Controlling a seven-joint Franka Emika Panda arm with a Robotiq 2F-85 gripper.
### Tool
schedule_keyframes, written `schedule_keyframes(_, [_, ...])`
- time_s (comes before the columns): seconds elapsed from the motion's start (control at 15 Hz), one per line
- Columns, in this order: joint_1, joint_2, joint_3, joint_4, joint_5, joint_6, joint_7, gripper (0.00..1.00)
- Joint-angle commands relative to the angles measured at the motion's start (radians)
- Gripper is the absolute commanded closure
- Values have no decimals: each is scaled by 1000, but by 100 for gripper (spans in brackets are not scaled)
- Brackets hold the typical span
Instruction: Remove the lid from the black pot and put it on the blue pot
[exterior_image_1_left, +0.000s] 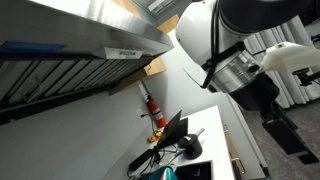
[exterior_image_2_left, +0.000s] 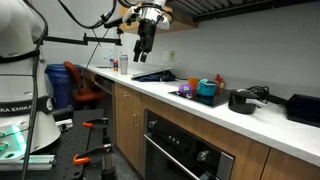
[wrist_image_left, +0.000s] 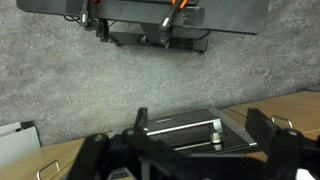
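In an exterior view the black pot, with its lid on, stands on the white counter towards the right. The blue pot stands just left of it. My gripper hangs high above the counter's far left part, well away from both pots. In the wrist view the gripper is open and empty, and neither pot shows there. In an exterior view the arm fills the upper right; I cannot pick out the pots among the dark things at the bottom.
A flat black appliance with a silver handle lies below the jaws against a grey wall. A black box sits right of the black pot. An oven is under the counter. Cabinets hang overhead. A red extinguisher is on the wall.
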Motion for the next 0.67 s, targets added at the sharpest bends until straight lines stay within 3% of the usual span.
schedule_keyframes(0.0, [12,1,-11,1,-3,-2,3,0])
schedule_keyframes(0.6, [12,1,-11,1,-3,-2,3,0])
